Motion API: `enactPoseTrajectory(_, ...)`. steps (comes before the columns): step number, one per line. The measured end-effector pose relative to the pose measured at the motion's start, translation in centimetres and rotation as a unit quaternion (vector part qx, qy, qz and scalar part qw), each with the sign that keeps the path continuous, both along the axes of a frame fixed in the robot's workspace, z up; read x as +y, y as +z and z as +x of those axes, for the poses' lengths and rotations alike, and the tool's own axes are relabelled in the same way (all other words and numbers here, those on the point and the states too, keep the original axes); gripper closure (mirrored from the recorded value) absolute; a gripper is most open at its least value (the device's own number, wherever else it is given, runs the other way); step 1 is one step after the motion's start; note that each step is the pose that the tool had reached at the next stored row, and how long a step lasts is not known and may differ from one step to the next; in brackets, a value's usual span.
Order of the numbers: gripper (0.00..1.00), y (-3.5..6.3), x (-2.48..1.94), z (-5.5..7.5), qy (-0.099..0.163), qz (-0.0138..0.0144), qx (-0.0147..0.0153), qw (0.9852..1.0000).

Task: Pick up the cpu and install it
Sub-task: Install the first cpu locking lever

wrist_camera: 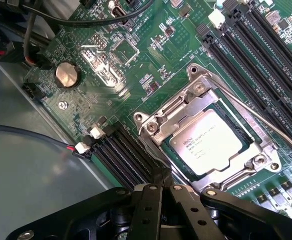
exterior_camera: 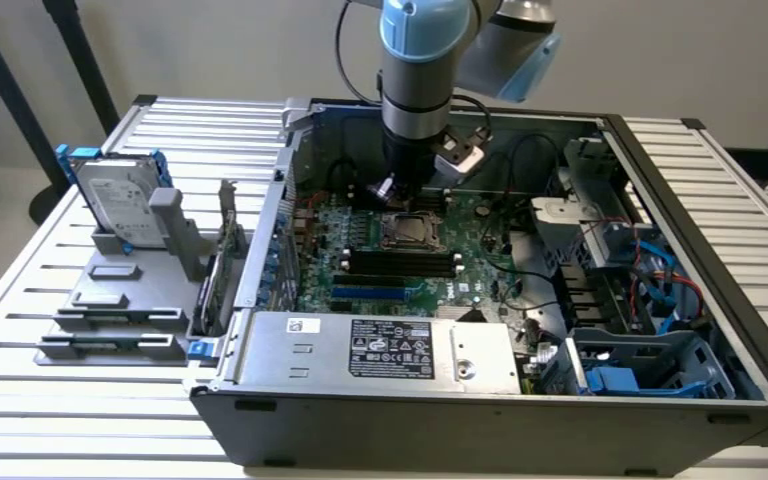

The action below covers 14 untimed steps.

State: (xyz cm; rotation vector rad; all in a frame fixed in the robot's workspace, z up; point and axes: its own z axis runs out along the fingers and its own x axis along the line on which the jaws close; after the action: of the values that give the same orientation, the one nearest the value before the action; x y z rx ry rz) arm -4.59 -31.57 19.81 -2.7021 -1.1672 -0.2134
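Cpu (wrist_camera: 211, 142) lay flat in its socket frame (wrist_camera: 153, 125) on the green board (wrist_camera: 135, 65), so I judged the placing done and the work down to securing it. I could not tell whether the thin wire lever (wrist_camera: 266, 121) along one side was hooked down. In the exterior view the gripper (exterior_camera: 388, 190) hung at about twelve o'clock from the chip, fingers pinched fully together with nothing between them, tips just beside the frame's corner. Any move from there, I reckoned, called for small, straight travel. The raised metal frame edge was close, the memory slots (exterior_camera: 398, 262) lay at six o'clock, loose cables (exterior_camera: 524, 150) drooped at two o'clock, and the case walls (exterior_camera: 491, 420) boxed everything in. Open room was straight up.
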Motion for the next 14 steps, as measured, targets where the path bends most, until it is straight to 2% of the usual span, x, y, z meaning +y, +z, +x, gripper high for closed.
enactPoseTrajectory(14, 0.89, -0.15, -0.02, 0.39, 0.0, -0.0001, 0.0, 1.0)
